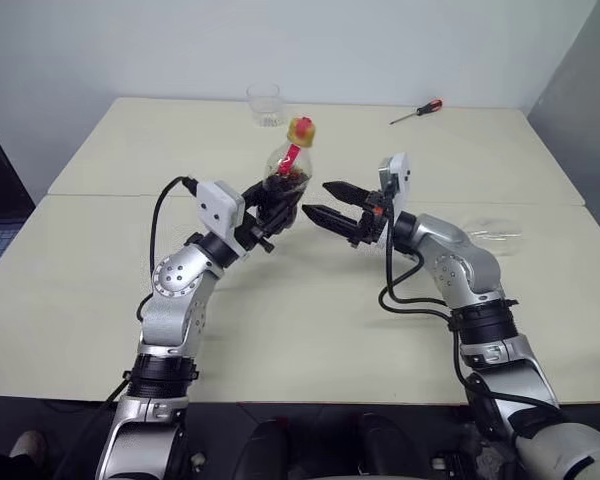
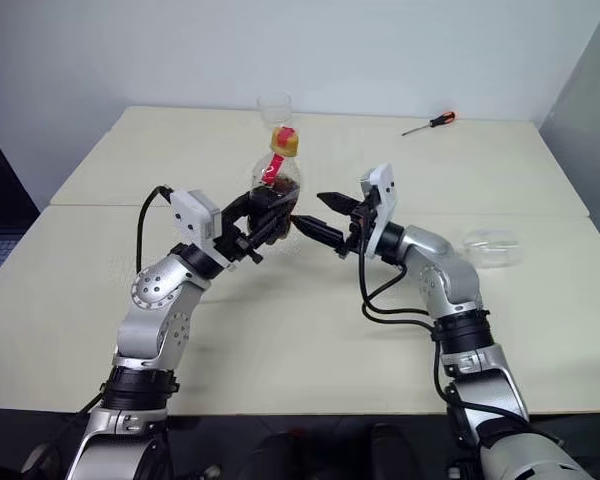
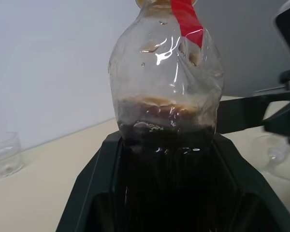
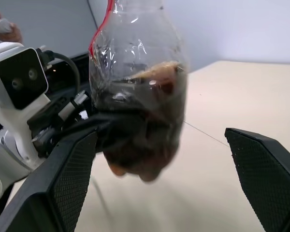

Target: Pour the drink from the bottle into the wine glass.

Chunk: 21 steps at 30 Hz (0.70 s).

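Cream double table (image 1: 310, 330), seam running left-right, grey wall behind. Far side has a short clear tumbler (image 1: 265, 104) and a red-handled screwdriver (image 1: 417, 111); neither matters here.

Left gripper (image 1: 277, 207) is clamped on the lower body of the bottle (image 1: 287, 170), held off the table above centre. Long axis of the bottle is near upright, tilted slightly right, yellow cap (image 1: 301, 129) on top and apparently on. Drink (image 3: 166, 145) fills only the lower part of the body, with a foamy line on top.

Right gripper (image 1: 320, 201) has jaws spread wide, holding nothing, pointing left at the bottle's lower body. In the right wrist view the bottle sits just beyond its two fingertips, nearer the left-hand one, no contact on either side yet.

Wine glass (image 1: 488, 234) looks to be lying on its side on the right half of the table, just beyond the right forearm, well apart from the bottle. Orientation is hard to confirm through the clear glass.

Key relation: the right fingers aim at the body, not the cap, which sits higher up. My read: uncapping needs a climb to the cap. Right arm is the nearer one to the glass.
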### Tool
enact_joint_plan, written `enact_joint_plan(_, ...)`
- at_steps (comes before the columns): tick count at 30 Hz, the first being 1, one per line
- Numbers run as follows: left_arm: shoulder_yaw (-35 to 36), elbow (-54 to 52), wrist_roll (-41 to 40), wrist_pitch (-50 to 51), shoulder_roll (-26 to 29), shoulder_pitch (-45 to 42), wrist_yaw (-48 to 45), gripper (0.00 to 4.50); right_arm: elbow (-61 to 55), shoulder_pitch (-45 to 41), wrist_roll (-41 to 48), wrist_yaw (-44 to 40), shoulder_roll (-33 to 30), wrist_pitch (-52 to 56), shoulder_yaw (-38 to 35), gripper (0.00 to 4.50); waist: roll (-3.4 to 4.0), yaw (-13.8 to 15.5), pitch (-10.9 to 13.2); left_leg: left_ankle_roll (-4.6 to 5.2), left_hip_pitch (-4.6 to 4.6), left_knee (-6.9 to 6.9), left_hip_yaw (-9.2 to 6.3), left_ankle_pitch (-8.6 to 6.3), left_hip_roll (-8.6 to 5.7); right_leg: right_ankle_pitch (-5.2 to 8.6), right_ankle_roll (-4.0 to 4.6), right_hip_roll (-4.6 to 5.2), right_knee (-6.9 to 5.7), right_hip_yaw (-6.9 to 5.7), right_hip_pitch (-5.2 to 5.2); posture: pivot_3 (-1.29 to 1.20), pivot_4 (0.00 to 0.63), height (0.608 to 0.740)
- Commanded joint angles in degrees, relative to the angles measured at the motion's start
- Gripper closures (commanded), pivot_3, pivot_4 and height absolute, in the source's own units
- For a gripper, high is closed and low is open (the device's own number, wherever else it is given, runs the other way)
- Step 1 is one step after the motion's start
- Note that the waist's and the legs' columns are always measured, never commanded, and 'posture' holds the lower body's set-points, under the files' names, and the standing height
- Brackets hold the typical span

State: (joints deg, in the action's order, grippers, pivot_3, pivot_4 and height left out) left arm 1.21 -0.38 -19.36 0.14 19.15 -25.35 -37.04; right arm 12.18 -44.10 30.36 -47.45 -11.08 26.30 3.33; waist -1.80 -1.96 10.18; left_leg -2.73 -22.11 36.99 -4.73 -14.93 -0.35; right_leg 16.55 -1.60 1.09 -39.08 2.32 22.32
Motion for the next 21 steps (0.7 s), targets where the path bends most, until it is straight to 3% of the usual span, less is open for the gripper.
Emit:
enact_joint_plan(1, -0.6, -4.2, -2.3, 1.2, -0.6, -0.4, -1.5, 2.58, -0.2, -3.9, 1.9, -0.9, 1.8, -0.5, -1.8, 0.00, 0.00, 0.0, 0.0, 0.00, 0.00, 0.00, -0.02, 0.00, 0.01, 0.00, 0.00, 0.00, 0.00, -0.02, 0.00, 0.00, 0.150, 0.740)
enact_joint_plan(20, -1.3, -4.3, -2.5, 3.4, -1.5, -1.1, -3.2, 2.58, -1.1, -8.0, 5.3, -2.3, 4.0, 5.6, -3.2, 0.00, 0.02, 0.1, 0.0, 0.00, 0.00, 0.01, -0.01, 0.00, -0.01, 0.00, 0.00, 0.01, 0.01, -0.01, 0.00, 0.00, 0.150, 0.740)
enact_joint_plan(21, -1.3, -4.2, -2.5, 3.3, -1.6, -1.3, -3.2, 2.58, -0.9, -8.0, 5.2, -2.6, 3.9, 5.4, -3.1, 0.18, 0.02, 0.1, 0.0, 0.00, 0.00, 0.00, -0.01, 0.00, -0.01, 0.00, 0.00, 0.01, 0.01, -0.01, 0.00, 0.00, 0.150, 0.740)
